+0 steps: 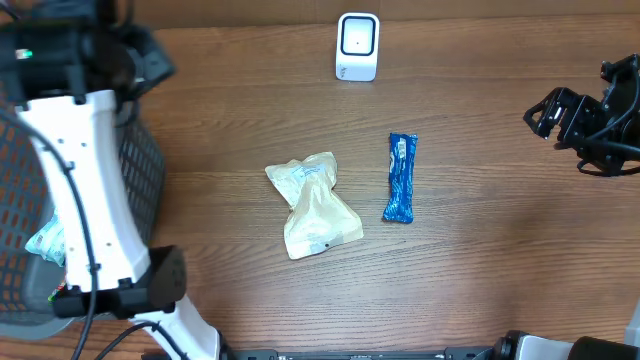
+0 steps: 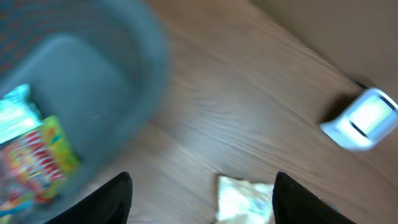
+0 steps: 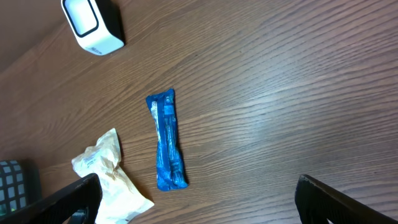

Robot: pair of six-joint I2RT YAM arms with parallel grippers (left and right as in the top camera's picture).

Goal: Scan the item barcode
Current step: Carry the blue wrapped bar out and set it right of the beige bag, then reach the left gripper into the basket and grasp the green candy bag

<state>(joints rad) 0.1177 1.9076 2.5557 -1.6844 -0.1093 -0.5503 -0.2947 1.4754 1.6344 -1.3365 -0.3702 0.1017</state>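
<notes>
A blue packet point(image 1: 401, 178) lies at mid-table, with a crumpled cream packet point(image 1: 314, 205) to its left. The white scanner point(image 1: 357, 46) stands at the far edge. In the blurred left wrist view my left gripper point(image 2: 202, 202) is open and empty, high above the table near the basket, with the cream packet point(image 2: 244, 199) below and the scanner point(image 2: 364, 119) to the right. My right gripper point(image 1: 560, 115) hovers at the far right, wide open and empty. Its wrist view shows the blue packet point(image 3: 167, 140), the cream packet point(image 3: 109, 177) and the scanner point(image 3: 92, 23).
A dark mesh basket point(image 1: 145, 170) stands at the table's left edge, partly under the white left arm point(image 1: 80, 180). In the left wrist view the basket point(image 2: 146, 56) holds a colourful packet point(image 2: 37, 158) and a pale one.
</notes>
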